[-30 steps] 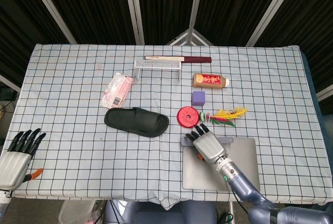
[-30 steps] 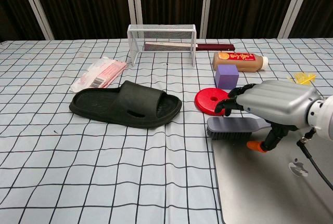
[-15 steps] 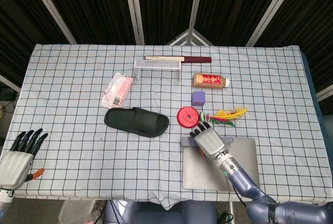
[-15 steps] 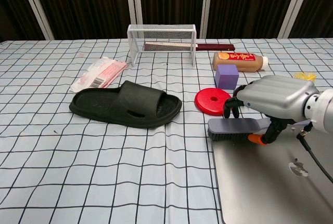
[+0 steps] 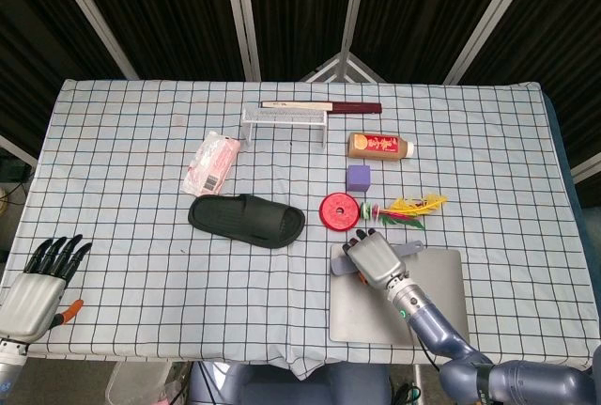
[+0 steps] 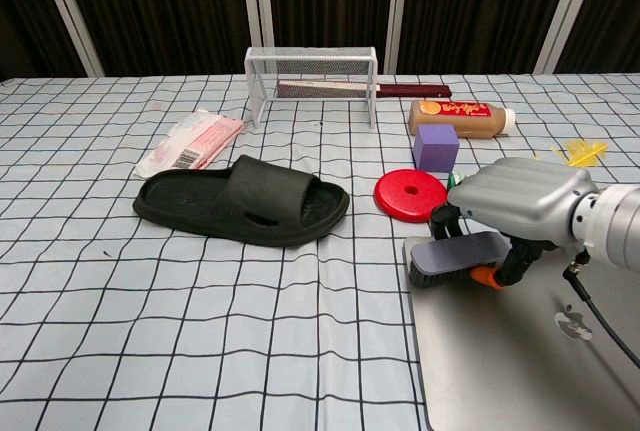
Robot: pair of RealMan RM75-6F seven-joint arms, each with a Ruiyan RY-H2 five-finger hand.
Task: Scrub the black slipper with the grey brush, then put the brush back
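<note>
The black slipper [image 5: 246,220] [image 6: 240,201] lies flat at the table's middle, toe pointing right. To its right the grey brush [image 6: 455,256] [image 5: 338,263] sits on the far left corner of a closed silver laptop [image 5: 423,316] [image 6: 520,361], tipped slightly up. My right hand [image 5: 376,259] [image 6: 515,201] covers the brush, fingers curled over its far side and thumb under its handle, gripping it. Only the brush's two ends show. My left hand [image 5: 38,283] hovers off the table's front left corner with fingers spread, holding nothing.
A red disc [image 5: 339,210] lies just beyond the brush, beside a feathered shuttlecock [image 5: 408,208]. Further back are a purple cube [image 5: 359,177], a brown bottle [image 5: 379,147] on its side, a white wire rack [image 5: 285,121] and a pink packet [image 5: 212,163].
My right hand has drawn in and lowered onto the brush, curling its fingers around it; the brush has tipped slightly. My left hand has sunk a little.
</note>
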